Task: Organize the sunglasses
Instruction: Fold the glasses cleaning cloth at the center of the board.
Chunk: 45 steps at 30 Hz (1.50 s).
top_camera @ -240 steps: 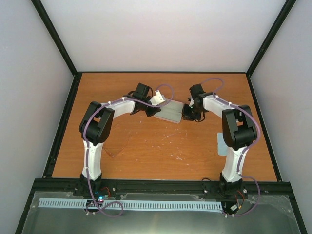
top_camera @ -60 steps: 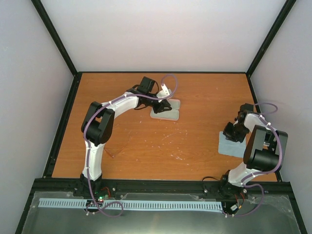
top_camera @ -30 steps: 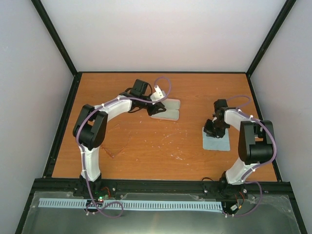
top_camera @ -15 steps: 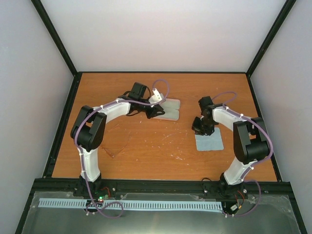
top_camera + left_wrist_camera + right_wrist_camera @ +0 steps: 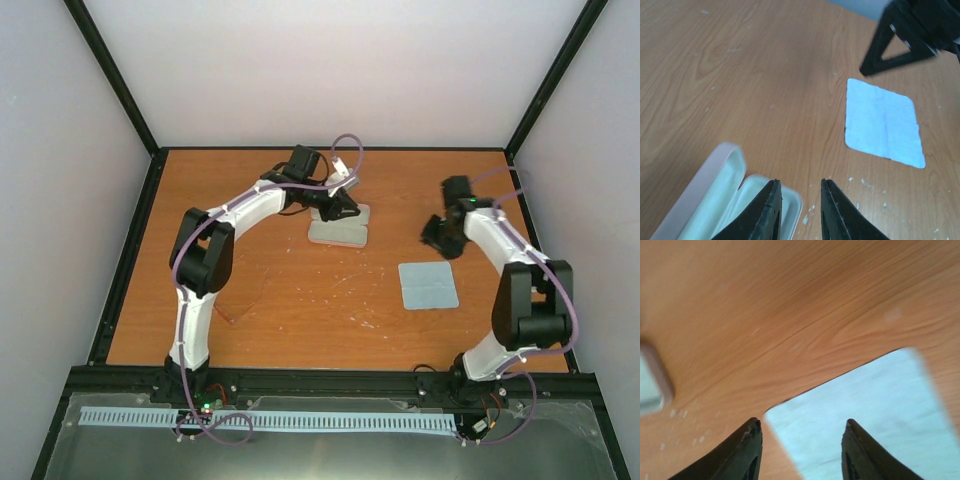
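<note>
The sunglasses (image 5: 240, 305) lie on the wood near the left arm's base, a thin reddish outline that is hard to make out. The pale pink case (image 5: 338, 232) lies open at the table's middle back. My left gripper (image 5: 345, 208) hovers at its far edge, open with nothing between its fingers (image 5: 800, 182); one finger sits over the case's rim (image 5: 720, 200). The light blue cloth (image 5: 428, 285) lies flat right of centre. My right gripper (image 5: 433, 236) hangs behind it, open and empty (image 5: 801, 422), above the cloth's corner (image 5: 865, 415).
Black frame rails (image 5: 330, 380) run along the near edge and both sides of the wooden table (image 5: 330, 300). Grey walls enclose it. White specks dot the wood near the centre. The right arm's gripper (image 5: 910, 35) shows at the top of the left wrist view.
The right gripper dragged the cloth left toward the centre, then opened, let it go and drew back to the far right. The left gripper shifted slightly right over the case.
</note>
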Available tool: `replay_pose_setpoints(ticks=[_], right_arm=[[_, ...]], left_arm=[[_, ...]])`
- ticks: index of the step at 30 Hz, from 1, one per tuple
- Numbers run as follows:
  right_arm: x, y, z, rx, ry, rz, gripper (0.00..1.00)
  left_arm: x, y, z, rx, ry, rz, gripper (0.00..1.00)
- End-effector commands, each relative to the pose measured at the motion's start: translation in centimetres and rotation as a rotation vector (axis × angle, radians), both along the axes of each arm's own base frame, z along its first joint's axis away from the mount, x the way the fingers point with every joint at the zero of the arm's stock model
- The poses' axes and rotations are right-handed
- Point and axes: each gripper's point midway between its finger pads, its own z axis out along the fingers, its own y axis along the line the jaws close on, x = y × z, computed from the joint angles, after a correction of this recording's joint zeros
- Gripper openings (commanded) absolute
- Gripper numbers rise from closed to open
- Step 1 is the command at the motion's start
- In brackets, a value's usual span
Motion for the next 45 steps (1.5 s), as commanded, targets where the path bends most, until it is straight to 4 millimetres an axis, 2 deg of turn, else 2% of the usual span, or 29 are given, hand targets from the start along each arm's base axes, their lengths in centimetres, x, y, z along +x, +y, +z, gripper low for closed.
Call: replay_pose_setpoints(ticks=[1,3,6,10,13,18,26,36,45], right_arm=[[-1.3,-8.4,-1.1,-0.082,0.028,-0.096,0.39],[-1.4,-10.5,-2.5,-0.109,0.074,-0.086,0.36],[-0.9,-11.7,-3.9,-0.129,0.100,-0.039,0.37],[1.0,-10.5,-4.7,-0.071,0.037,0.081,0.39],[1.5,-9.9,-5.0,-0.056,0.010,0.168,0.39],[0.3,-9.8,-5.6,-0.068,0.048,0.246,0.39],[-1.1,-9.7,-6.0,-0.071,0.072,0.261,0.40],[-1.2,-8.7,-6.8,-0.070,0.101,0.294,0.41],[-1.5,-7.7,-8.3,-0.150,0.175,0.356,0.36]], left_arm=[[-1.6,-2.4,0.4,0.006,0.070,-0.054,0.25],[-1.5,-2.9,-0.1,0.022,0.073,-0.051,0.25],[-1.4,-3.3,-0.7,0.041,0.083,-0.045,0.25],[-1.1,-3.5,-1.1,0.054,0.089,-0.036,0.24],[-1.0,-3.5,-1.8,0.070,0.095,-0.035,0.24],[-1.3,-3.3,-2.6,0.092,0.095,-0.049,0.24],[-1.5,-3.2,-3.4,0.104,0.092,-0.066,0.24],[-1.4,-3.3,-3.6,0.100,0.093,-0.068,0.24],[-1.5,-3.1,-3.8,0.106,0.089,-0.067,0.24]])
